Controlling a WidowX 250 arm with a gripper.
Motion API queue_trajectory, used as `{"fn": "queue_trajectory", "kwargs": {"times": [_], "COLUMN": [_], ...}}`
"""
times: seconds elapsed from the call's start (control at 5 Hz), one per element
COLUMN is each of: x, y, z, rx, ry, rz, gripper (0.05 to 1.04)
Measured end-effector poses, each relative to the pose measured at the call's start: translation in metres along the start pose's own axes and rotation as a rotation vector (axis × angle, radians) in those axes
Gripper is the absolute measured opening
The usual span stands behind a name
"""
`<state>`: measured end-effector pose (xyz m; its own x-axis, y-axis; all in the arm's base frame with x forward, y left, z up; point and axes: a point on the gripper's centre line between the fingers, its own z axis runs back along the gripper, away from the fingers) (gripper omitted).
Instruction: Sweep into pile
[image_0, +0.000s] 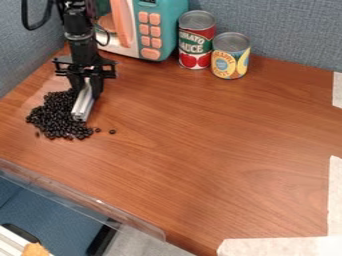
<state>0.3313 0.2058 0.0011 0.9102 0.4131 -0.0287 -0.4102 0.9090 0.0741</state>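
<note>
Black beans, one heap, with strays; silver bar as sweeper

Clock: whole view, 12 at the top edge, unless noted.
Black beans (50, 116): main heap at 9 o'clock on the wood-grain counter (220, 130); dozens, too packed to count.
Stray beans (112, 132): two easily told, at the heap's 4 o'clock, one near its edge, one farther out.
Black gripper (87, 89): one, above the heap's 2 o'clock side, pinching the silver metal bar.
Silver metal bar (83, 104): one, slanting down, lower end at the heap's 3 o'clock edge.

Handling, as judged: lift the bar clear of the heap, lower it lightly just beyond the farther stray, long side facing the beans. Draw it slowly towards 10 o'clock, in short, level strokes. Stop at the heap's edge; ploughing through would spread it, and a quick stroke could send round beans rolling.

Surroundings: food cans, two: tomato-label can (196, 42) at 12 o'clock, shorter yellow-label can (231, 57) at 1. Teal toy microwave (163, 27), one, between 11 and 12.
</note>
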Motion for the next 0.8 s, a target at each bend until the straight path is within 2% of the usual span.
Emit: {"fn": "queue_trajectory", "kwargs": {"times": [0.4,0.6,0.8], "x": [-0.007,-0.012,-0.020], "y": [0.002,-0.002,-0.015], "z": [0.001,0.028,0.048], "rx": [-0.005,-0.026,-0.051], "ry": [0.006,-0.060,-0.086], "rz": [0.001,-0.005,-0.059], "gripper": [0.384,0.384,0.384]}}
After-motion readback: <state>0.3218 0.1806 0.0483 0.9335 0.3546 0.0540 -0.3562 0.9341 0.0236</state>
